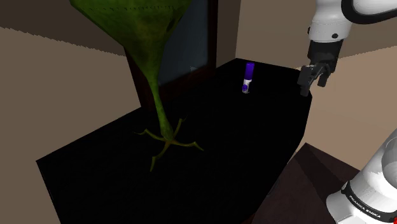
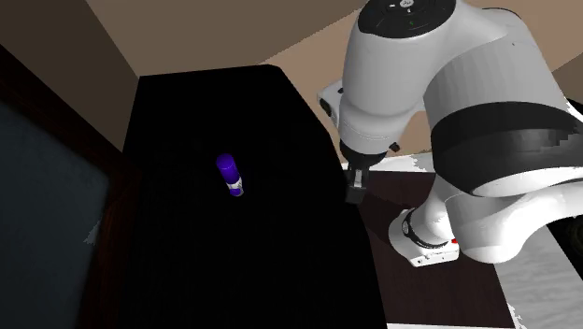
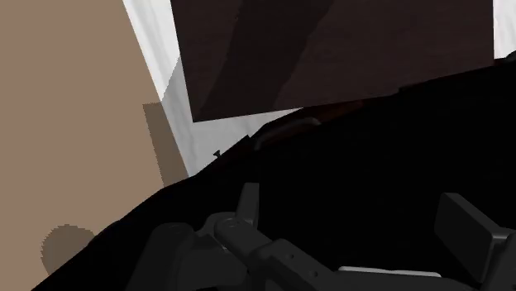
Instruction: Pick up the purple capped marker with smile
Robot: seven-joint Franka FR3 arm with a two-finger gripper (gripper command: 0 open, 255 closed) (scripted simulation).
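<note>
Closest to me is the dark brown box stand (image 1: 316,167), with the white arm's base (image 1: 368,194) sitting on it. The matte black tabletop (image 1: 210,184) butts against it. Further along, the all-black two-finger gripper (image 1: 313,86) hangs from the white wrist beside the table's far corner. In the shoulder view that corner is on the right, and in the second exterior view the gripper sits right at the table's right-hand edge. Its fingers (image 3: 248,202) stand well apart in the wrist view, with nothing but dark surface between them — open and empty.

The purple-capped marker (image 1: 247,77) stands on end on the black top with its cap upward. The cap is a deep violet cylinder. Below it is a short pale barrel with a small purple mark near the foot, too small for me to make out a face. The marker is clearly apart from the gripper, off to its left in both exterior views and further in from the table's edge — not between the fingers and not touched.

Nearer the camera in the shoulder view, to the marker's left, stands a big green funnel-shaped plant (image 1: 156,76) on a thin stalk with spidery roots. A dark framed panel (image 1: 191,44) stands against the tan wall behind.
</note>
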